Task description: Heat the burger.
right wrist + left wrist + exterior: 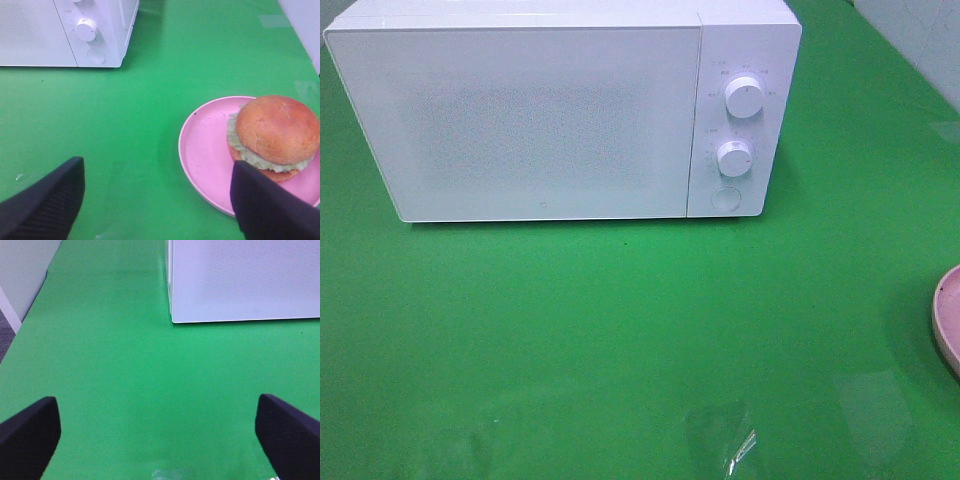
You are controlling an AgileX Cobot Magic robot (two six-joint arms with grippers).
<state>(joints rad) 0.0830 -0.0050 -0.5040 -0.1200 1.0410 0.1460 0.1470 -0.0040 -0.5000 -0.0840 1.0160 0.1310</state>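
The burger [277,135], with a golden-brown bun and pale green lettuce, rests on a pink round plate [205,150] in the right wrist view. My right gripper [155,202] hangs open just short of the plate, one finger [270,210] overlapping the plate's near rim, nothing between the fingers. In the exterior high view only the plate's rim [948,320] shows at the right edge; the burger is out of that view. My left gripper [157,432] is open over bare green mat, in front of the microwave's left corner [172,317]. Neither arm shows in the exterior high view.
A white microwave [540,115] with its door shut stands at the back of the green mat [620,330], two knobs [745,98] and a round button [725,198] on its right panel. A scrap of clear film [740,445] lies near the front edge.
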